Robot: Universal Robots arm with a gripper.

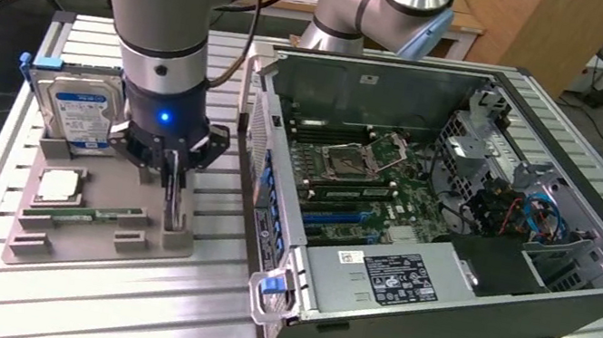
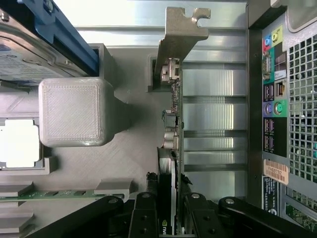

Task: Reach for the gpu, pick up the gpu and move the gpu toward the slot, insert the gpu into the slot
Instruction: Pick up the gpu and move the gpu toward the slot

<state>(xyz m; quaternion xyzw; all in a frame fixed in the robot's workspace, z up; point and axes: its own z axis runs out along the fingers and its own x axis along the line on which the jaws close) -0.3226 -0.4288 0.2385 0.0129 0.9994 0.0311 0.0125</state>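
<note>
The gpu [image 1: 171,205] stands on edge in a slot of the grey holder [image 1: 142,245], a thin dark card. In the wrist view the gpu [image 2: 174,116] is seen edge-on, with its silvery metal bracket [image 2: 181,29] at the far end. My gripper [image 1: 173,182] reaches down over it from above. The two black fingers [image 2: 145,218] sit on either side of the card, and the gripper [image 2: 170,220] is shut on it. The card's lower edge still rests in the holder. Blue slots [image 1: 336,218] lie on the motherboard inside the open computer case [image 1: 576,288].
The holder also carries a blue-labelled hard drive [image 1: 79,109], a square processor [image 1: 60,184] and a green memory stick [image 1: 98,213]. A grey holder post [image 2: 72,111] rises beside the card. The case's rear panel [image 2: 277,99] stands close to the gpu.
</note>
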